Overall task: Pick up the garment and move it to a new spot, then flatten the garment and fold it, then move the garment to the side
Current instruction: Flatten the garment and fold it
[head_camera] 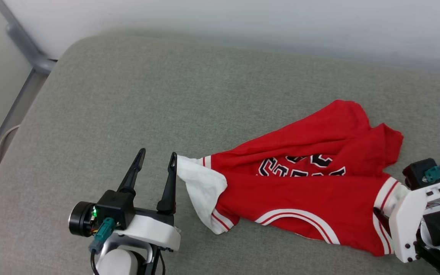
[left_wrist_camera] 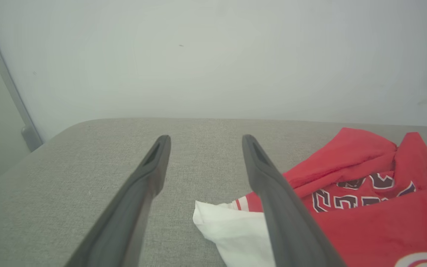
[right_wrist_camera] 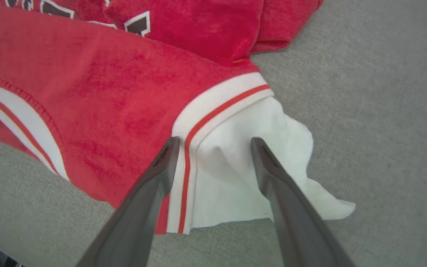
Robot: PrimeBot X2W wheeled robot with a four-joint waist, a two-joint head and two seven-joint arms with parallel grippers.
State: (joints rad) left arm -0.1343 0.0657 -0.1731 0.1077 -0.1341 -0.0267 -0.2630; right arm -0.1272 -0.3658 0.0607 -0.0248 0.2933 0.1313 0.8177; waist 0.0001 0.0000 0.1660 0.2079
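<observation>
The left claw [head_camera: 158,153] sits at the near left of the grey cushion [head_camera: 128,95], its two dark fingers spread wide with nothing between them. Its right finger [head_camera: 169,183] stands just beside the tip of a white sleeve [head_camera: 203,183]; whether they touch cannot be told.

At the near right, the right claw [right_wrist_camera: 215,142] is also spread wide and is not pinching anything. Seen from its own wrist, its fingers straddle the other white sleeve [right_wrist_camera: 243,163], one lying over the red-and-white striped trim [right_wrist_camera: 213,111] and the other over the white cloth.

Between the two claws lies the red shirt [head_camera: 300,194], rumpled and stretched across the right half of the cushion. Its striped neckline [head_camera: 300,215] curves along the near edge. Further back, a fold of red cloth covers part of the black-and-white lettering [head_camera: 300,168], and the hem end is bunched toward the far right.

Beyond the cushion rises a pale wall [head_camera: 243,15], with a grey metal post [head_camera: 25,42] at the far left.
</observation>
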